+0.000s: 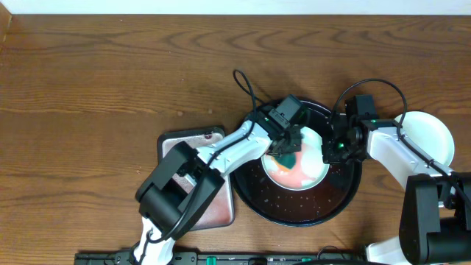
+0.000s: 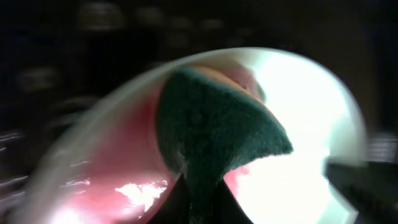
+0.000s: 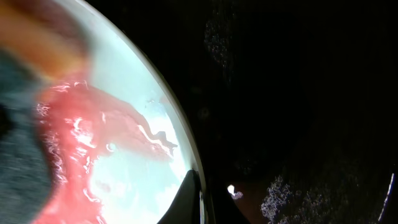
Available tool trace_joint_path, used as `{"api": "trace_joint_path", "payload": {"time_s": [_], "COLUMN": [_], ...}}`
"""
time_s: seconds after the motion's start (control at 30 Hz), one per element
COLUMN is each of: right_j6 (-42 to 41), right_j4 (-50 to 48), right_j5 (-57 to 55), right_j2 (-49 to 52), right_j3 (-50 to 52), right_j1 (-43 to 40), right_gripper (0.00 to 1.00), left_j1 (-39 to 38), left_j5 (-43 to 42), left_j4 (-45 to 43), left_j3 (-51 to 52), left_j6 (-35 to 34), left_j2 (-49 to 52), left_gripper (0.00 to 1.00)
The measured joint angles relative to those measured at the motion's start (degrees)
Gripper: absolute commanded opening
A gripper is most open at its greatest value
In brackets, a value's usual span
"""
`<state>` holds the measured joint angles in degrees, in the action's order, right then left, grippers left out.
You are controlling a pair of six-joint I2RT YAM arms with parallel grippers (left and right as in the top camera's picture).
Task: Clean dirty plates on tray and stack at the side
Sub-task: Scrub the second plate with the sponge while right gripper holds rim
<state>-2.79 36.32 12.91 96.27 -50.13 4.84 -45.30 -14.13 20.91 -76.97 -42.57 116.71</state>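
The black tray [image 1: 294, 221] holds one pale plate [image 1: 296, 177] smeared with wet red across its middle. My left gripper [image 1: 287, 147] is shut on a dark green sponge [image 1: 288, 158] and presses it onto the plate. In the left wrist view the sponge [image 2: 217, 130] sits between my fingers [image 2: 202, 208] on the plate [image 2: 305, 124]. My right gripper [image 1: 331, 151] is shut on the plate's right rim. In the right wrist view its fingers [image 3: 198, 199] pinch the rim of the plate [image 3: 137, 180] over the tray [image 3: 280, 93].
A pale plate [image 1: 430, 136] lies on the wooden table right of the tray, partly under my right arm. A pinkish rectangular tray [image 1: 213, 202] lies left of the black tray, under my left arm. Water drops speckle the black tray's floor.
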Motion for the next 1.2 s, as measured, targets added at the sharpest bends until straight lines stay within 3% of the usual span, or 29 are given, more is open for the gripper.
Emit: {"api": "trace_joint_path", "payload": {"time_s": [0.17, 0.37, 0.77, 1.0, 1.2], "right_j6": [0.0, 0.0, 0.0, 0.0, 0.0], "right_j4": [0.0, 0.0, -0.2, -0.3, -0.4], "right_j5": [-0.1, -0.1, -0.1, 0.1, 0.4], "right_j2": [0.0, 0.0, 0.0, 0.0, 0.1], "right_j3": [0.0, 0.0, 0.0, 0.0, 0.0], "right_j1": [0.0, 0.0, 0.0, 0.0, 0.0], "right_gripper": [0.01, 0.01, 0.01, 0.01, 0.01], "left_j1": [-0.4, -0.4, -2.8, -2.2, 1.8], "left_j5": [-5.6, -8.6, -12.7, -1.8, 7.8], "left_j4": [-5.2, -5.2, 7.5, 16.9, 18.6], "left_j3": [-0.2, -0.7, -3.0, -2.5, -1.7], "left_j6": [-3.1, -4.1, 0.0, 0.6, 2.3], "left_j2": [2.1, 2.7, 2.5, -0.8, -2.1], "left_gripper": [0.07, 0.07, 0.07, 0.07, 0.07]}}
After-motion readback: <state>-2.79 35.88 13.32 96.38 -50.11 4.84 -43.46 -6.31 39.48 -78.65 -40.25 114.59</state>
